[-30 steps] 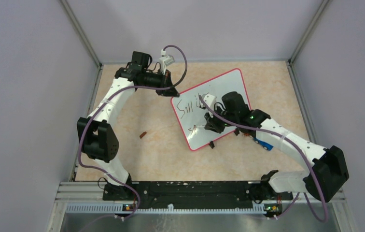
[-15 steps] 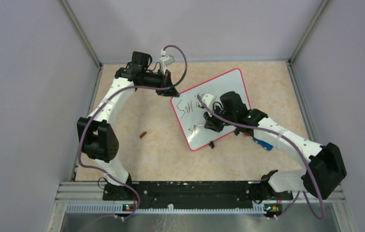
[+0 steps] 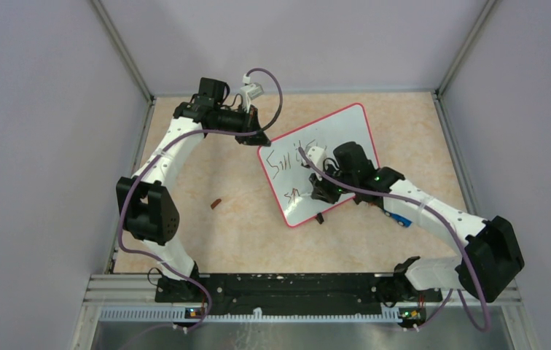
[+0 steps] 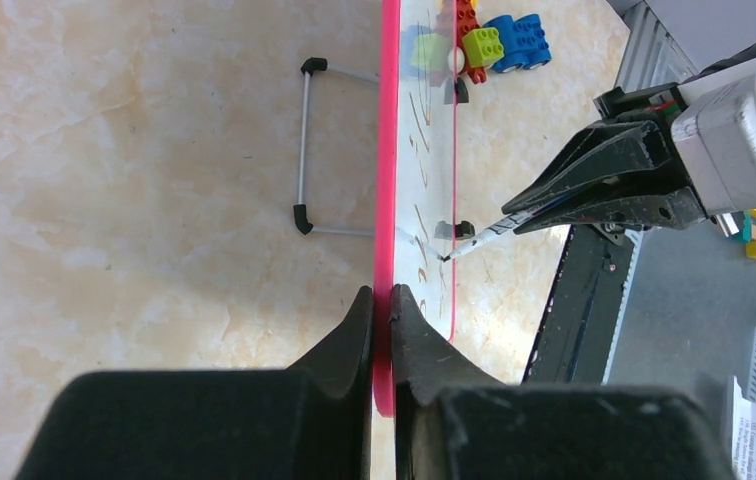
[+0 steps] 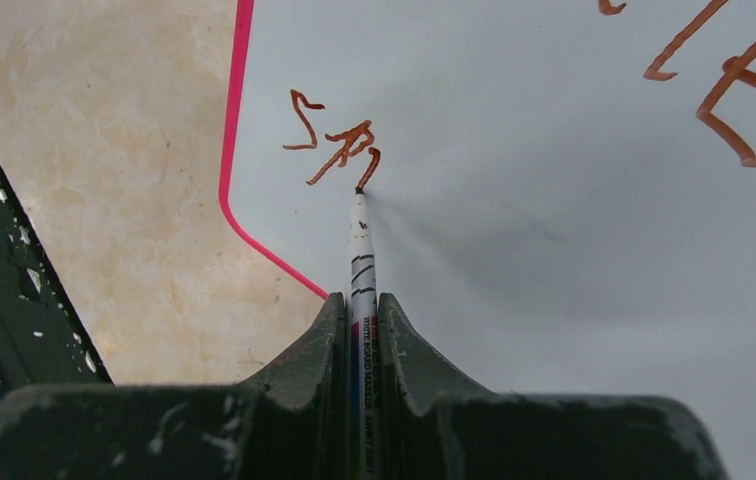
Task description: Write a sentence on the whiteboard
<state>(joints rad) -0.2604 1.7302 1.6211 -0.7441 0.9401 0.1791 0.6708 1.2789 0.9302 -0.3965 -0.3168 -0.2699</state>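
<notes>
Shifted slightly since earlier, right gripper is clamped on marker, tip placed at sentence; whiteboard left corner is pinched by left gripper.

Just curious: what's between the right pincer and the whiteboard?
A white marker, clamped in the right pincer, its tip touching the whiteboard; the right wrist view shows it.

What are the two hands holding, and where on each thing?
The left hand pinches the whiteboard by its pink rim; the right hand grips a marker by its barrel, tip on the board.
</notes>
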